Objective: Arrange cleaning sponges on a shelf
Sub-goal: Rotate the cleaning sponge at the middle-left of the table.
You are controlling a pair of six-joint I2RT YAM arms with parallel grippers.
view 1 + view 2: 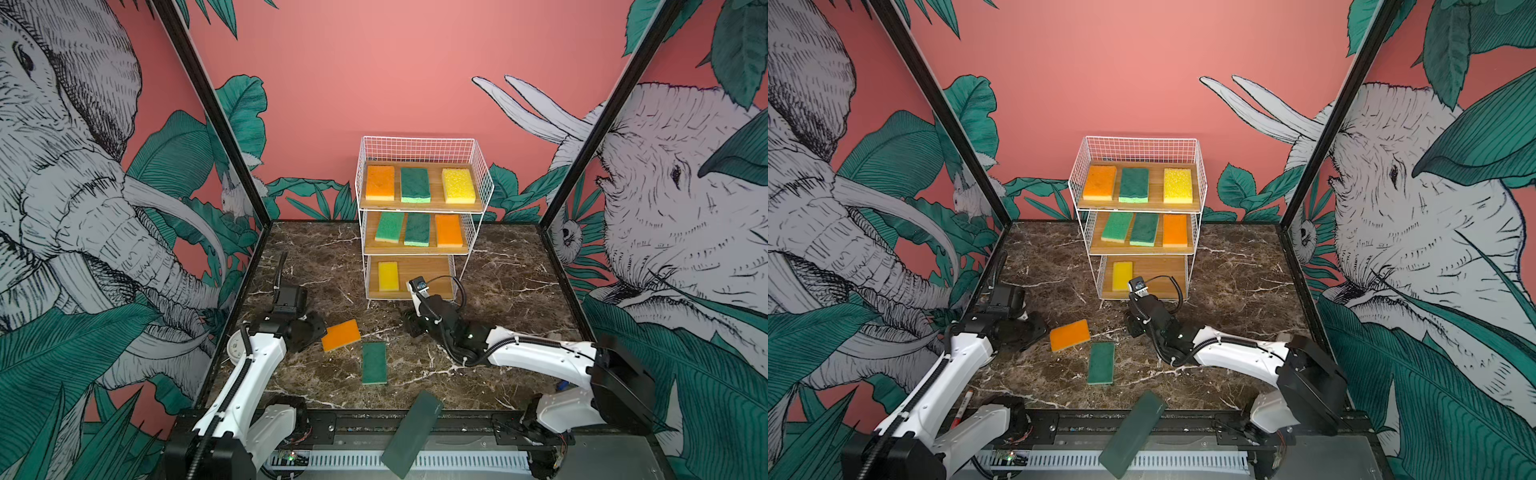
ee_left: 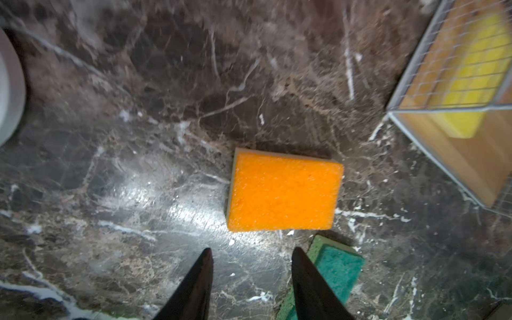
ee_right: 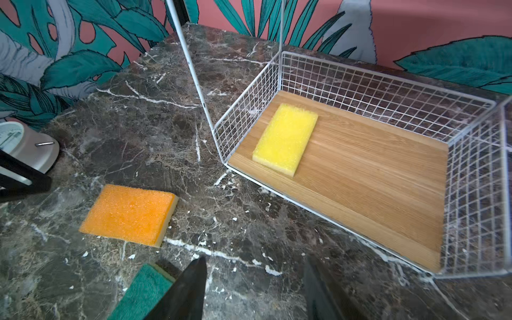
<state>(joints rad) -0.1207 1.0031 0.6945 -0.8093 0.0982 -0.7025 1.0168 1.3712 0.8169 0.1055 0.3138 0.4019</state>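
Observation:
The white wire shelf [image 1: 482,195] stands at the back of the marble table, with three cleaning sponges on its top board and three on the middle one. A single yellow sponge [image 1: 388,276] [image 3: 285,140] lies on the bottom board. On the table lie an orange sponge [image 1: 340,335] [image 2: 284,191] [image 3: 130,213] and a dark green one [image 1: 374,362] [image 2: 338,266]. My left gripper [image 2: 252,250] [image 1: 313,330] hovers open just left of the orange sponge, holding nothing. My right gripper [image 3: 255,260] [image 1: 409,326] is open and empty over bare marble in front of the shelf.
A long dark green slab [image 1: 411,432] leans over the front rail. A white dial timer [image 1: 237,347] [image 3: 16,141] sits at the table's left edge beside my left arm. Patterned walls close in the table on three sides.

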